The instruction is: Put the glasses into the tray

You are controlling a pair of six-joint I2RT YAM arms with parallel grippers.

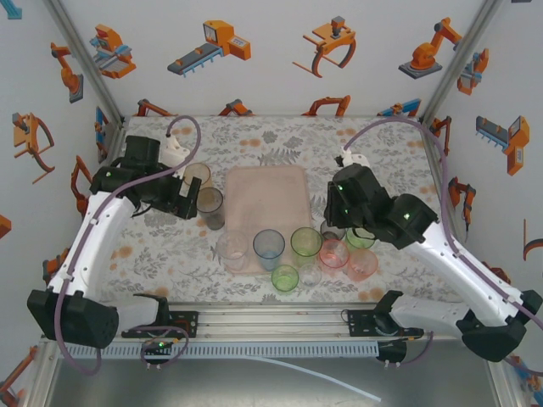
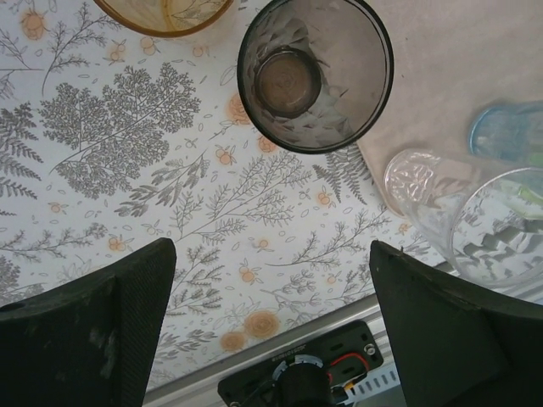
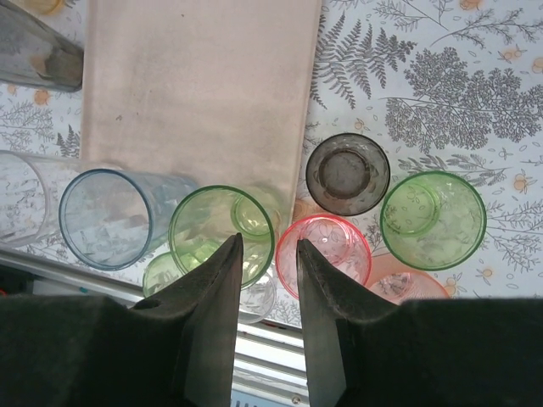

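Observation:
The pale pink tray (image 1: 263,199) lies mid-table with no glasses on its middle. A smoky glass (image 1: 209,208) and an amber glass (image 1: 197,175) stand left of it. My left gripper (image 1: 188,203) is beside the smoky glass (image 2: 314,72), open wide (image 2: 271,254), with only tabletop between its fingers. Several glasses cluster at the tray's near edge: clear (image 1: 232,248), blue (image 1: 269,246), green (image 1: 305,242), pink (image 1: 334,253). My right gripper (image 1: 333,222) hovers high up behind them, narrowly open (image 3: 268,242), its tips short of the green glass (image 3: 222,233) and the pink glass (image 3: 331,250), gripping nothing.
A short smoky glass (image 3: 348,174), another green glass (image 3: 433,219) and an orange-pink one (image 3: 403,284) stand right of the tray (image 3: 199,93). A short green glass (image 1: 285,278) and a short clear one (image 1: 310,275) sit near the front rail (image 1: 271,318). The enclosure's walls close three sides.

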